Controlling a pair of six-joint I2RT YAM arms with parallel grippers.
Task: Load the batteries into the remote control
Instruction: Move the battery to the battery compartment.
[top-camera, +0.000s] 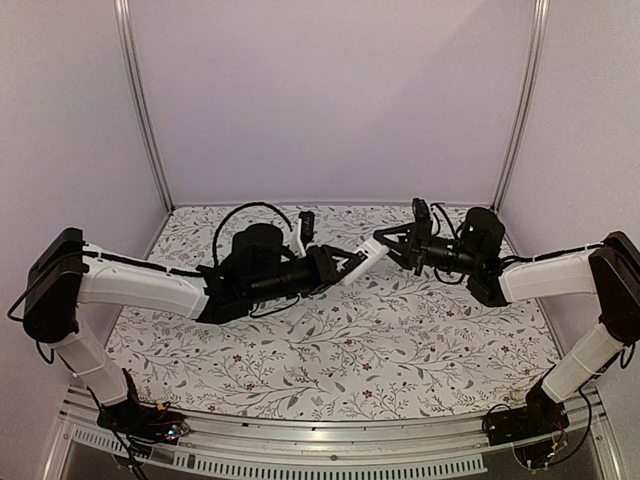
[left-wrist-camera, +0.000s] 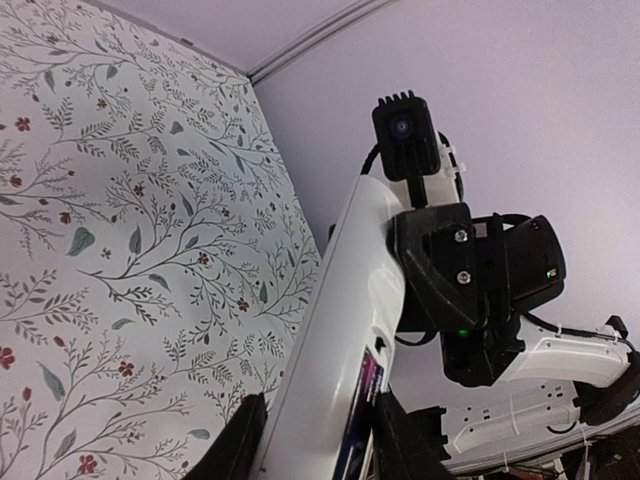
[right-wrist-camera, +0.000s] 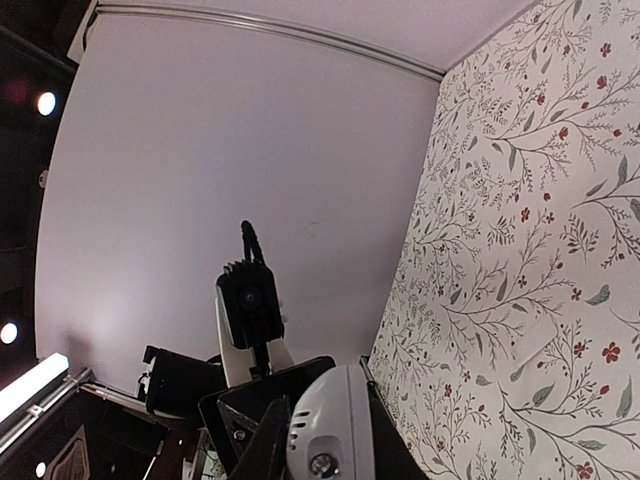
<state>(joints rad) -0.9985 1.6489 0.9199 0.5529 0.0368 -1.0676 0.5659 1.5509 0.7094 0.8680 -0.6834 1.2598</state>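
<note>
Spanning the view, table (top-camera: 330, 350) carries a leaf-and-flower patterned cover. Left arm (top-camera: 140, 285) and right arm (top-camera: 545, 275) both reach inward over the table and meet above its rear centre.

Remote (top-camera: 368, 258) is raised off the table, held in the air between the two arms above the rear centre. In the top view it is tilted, with the end on the right arm's side higher. In the left wrist view it shows as a long white body with a dark strip along one side.

Left gripper (top-camera: 348, 263) is clamped on the lower end of the remote; its fingers (left-wrist-camera: 243, 440) lie against the remote's front and back.

Right gripper (top-camera: 388, 247) is closed on the upper end of the remote. In the right wrist view the rounded white end sits between its fingers (right-wrist-camera: 268, 445).

Neither gripper touches the table.
</note>
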